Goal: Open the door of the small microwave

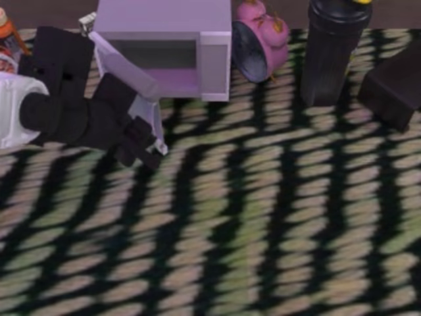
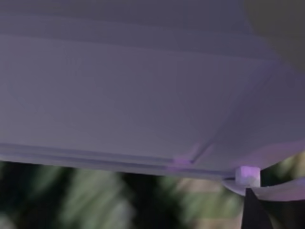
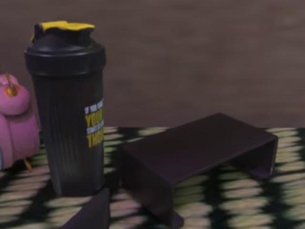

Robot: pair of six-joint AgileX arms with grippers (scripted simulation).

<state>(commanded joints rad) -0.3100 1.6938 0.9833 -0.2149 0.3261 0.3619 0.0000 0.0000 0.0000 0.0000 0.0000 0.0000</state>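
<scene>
A rendered tabletop scene of no real room: a counter (image 1: 263,230) covered in a woven green, tan and black pattern carries household odds such as a pink alarm clock (image 1: 260,39), a black shaker bottle (image 3: 69,114) and a toy-sized microwave (image 1: 168,39), before a plain brown backdrop.

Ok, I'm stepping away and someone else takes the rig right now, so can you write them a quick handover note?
Left gripper: at the free edge of the door, by its handle; whether the fingers are shut on it cannot be seen.
Right gripper: not in the top view; its wrist camera looks at a black shaker bottle and a dark stand at the table's right.
Small microwave: at the back, left of centre, beside a pink alarm clock.
Done: door swung well out to the left, purple cavity exposed.
Left: probably only a little more swing, if any, then let go and pull the left arm back.
</scene>
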